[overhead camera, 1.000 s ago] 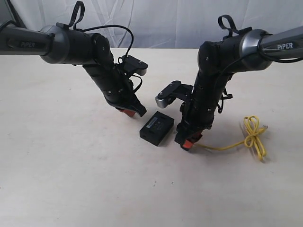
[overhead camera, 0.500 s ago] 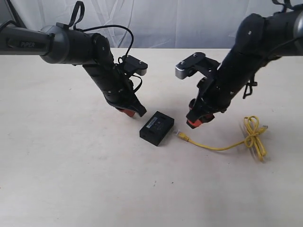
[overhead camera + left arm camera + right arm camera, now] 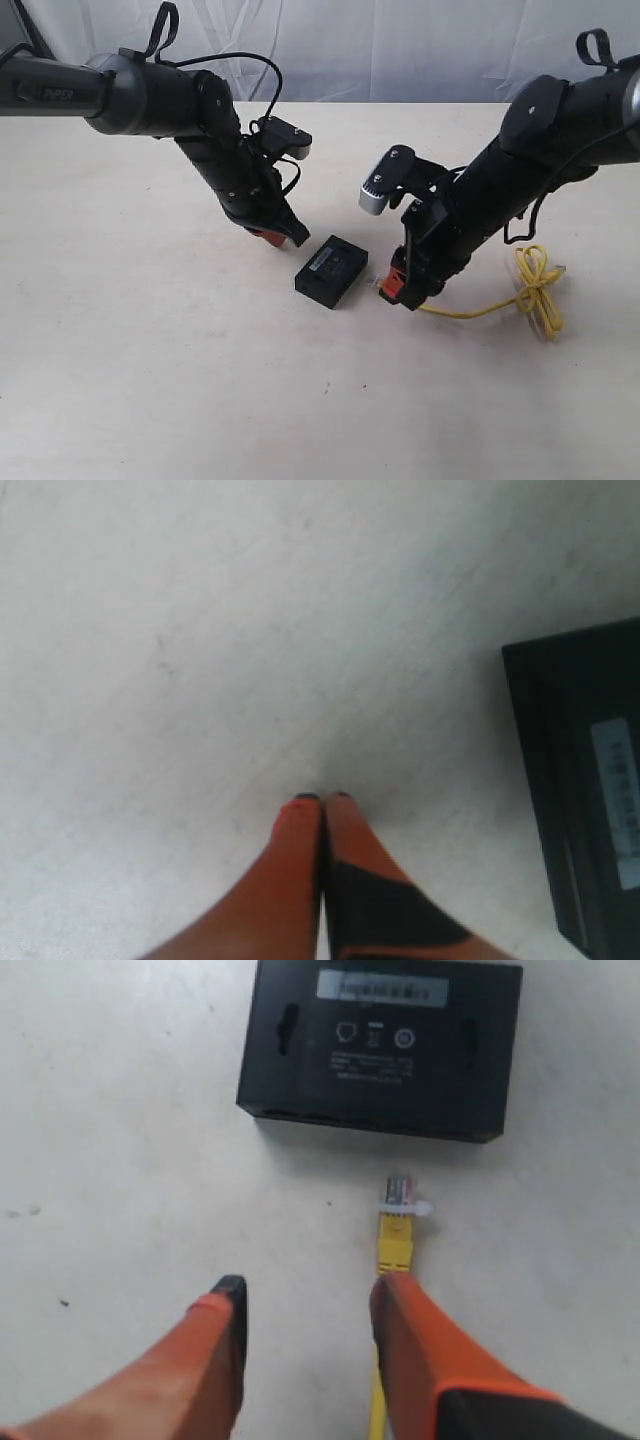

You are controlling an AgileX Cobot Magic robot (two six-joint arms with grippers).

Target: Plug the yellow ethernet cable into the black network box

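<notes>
Jaws: right gripper spread, empty — left gripper closed tight, empty | cable plug lies just before box, apart.

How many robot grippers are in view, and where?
2. The left gripper, shut, is beside the black network box; the right gripper, open, is over the yellow ethernet cable near its plug. None seem hidden.

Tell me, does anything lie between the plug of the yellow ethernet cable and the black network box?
Nothing visible does. Only bare table lies between the clear plug of the yellow ethernet cable and the facing side of the black network box. The open right gripper sits behind the plug.
</notes>
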